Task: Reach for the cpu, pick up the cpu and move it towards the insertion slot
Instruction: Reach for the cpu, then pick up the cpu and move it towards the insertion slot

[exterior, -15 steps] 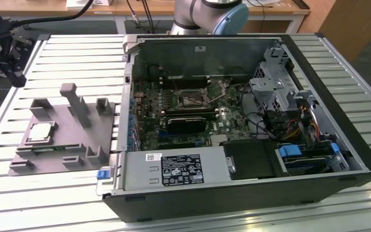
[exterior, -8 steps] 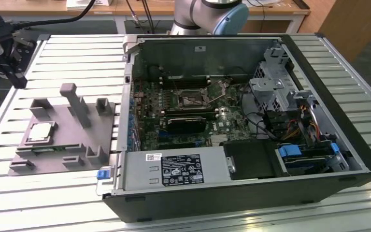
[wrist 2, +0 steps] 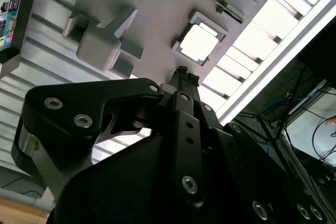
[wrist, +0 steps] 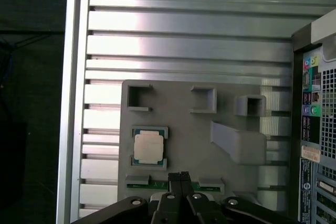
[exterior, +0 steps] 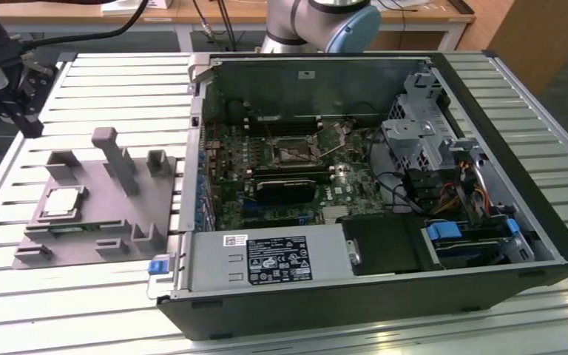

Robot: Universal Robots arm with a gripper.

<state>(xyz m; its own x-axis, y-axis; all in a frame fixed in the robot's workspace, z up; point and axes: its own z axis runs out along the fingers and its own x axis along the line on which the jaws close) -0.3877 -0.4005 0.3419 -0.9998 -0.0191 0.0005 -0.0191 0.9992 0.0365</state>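
The cpu (exterior: 62, 201) lies flat in a pocket of the grey holder (exterior: 97, 218), on the exterior view's left. That view shows the insertion slot (exterior: 292, 151) well apart, inside the open computer case (exterior: 363, 310). In the first wrist view the gripper (wrist: 180, 174) hangs near the cpu, fingers pinched together, holding nothing.

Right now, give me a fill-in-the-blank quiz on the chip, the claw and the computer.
The cpu lies in a recess of the ___ holder.
The claw hovers above the holder, holding ___.
The insertion slot sits on the ___ circuit board.
Missing words: grey; nothing; green.
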